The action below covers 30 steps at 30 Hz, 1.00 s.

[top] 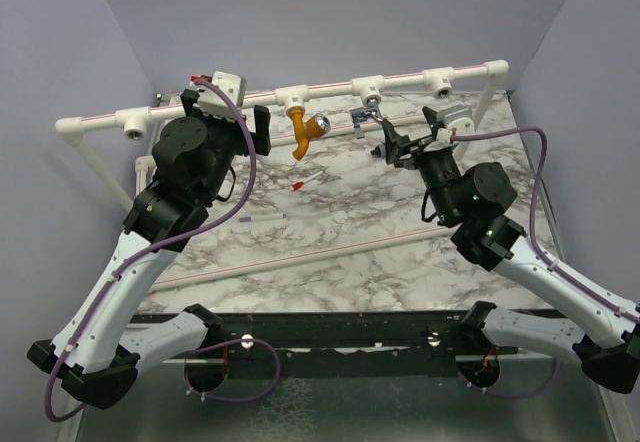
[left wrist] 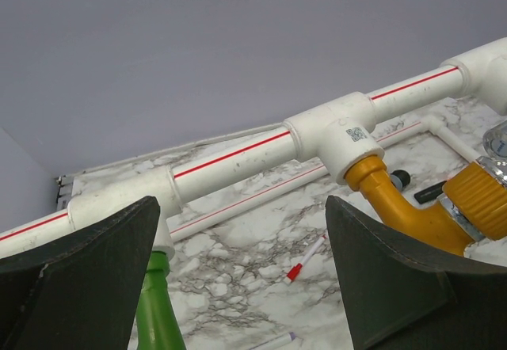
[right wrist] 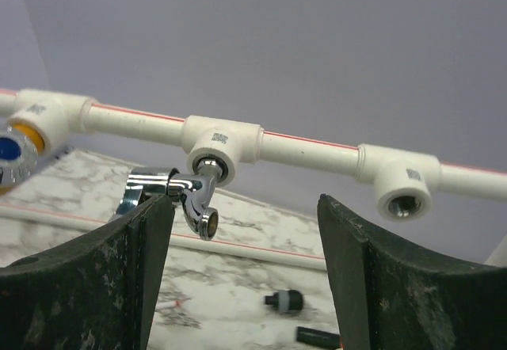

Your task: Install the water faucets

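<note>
No words, brands or numbers can be read anywhere. The only marks are small dark square codes (left wrist: 354, 135) printed on the white tee joints (right wrist: 222, 140) of the pipe rail (top: 330, 87), too fine to decipher.

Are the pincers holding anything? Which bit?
Nothing is held. The left pincer and right pincer are both open; the green faucet and grey faucet sit beside their fingers, ungripped.
</note>
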### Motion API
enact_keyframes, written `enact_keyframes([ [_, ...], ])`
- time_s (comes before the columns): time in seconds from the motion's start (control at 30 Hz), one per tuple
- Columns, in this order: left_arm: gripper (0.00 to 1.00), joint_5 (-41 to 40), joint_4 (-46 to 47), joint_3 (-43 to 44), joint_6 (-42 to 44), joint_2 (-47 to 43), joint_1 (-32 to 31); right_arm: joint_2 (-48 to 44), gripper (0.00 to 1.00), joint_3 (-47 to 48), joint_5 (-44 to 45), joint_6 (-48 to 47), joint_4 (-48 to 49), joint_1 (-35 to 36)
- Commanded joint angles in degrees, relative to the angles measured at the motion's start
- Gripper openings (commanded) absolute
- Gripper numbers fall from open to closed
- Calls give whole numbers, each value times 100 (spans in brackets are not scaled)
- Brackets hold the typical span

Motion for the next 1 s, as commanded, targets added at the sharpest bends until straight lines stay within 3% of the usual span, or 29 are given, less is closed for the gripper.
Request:
enact_keyframes([
  [0.0, 87, -145, 43, -15, 67, -6, -31, -214, 78, 218, -1128, -2289, -878, -11],
  [0.17, 87, -149, 48, -35, 75, -6, -26, -318, 79, 404, -1821, -3814, -1953, -9],
  [0.5, 87, -205, 63, -41, 142, -6, -81, -37, 84, 281, -1627, -6585, -1961, -10],
  [0.97, 88, -316, 100, -128, 219, -65, -154, 888, 82, 331, -947, -8088, -966, -9],
])
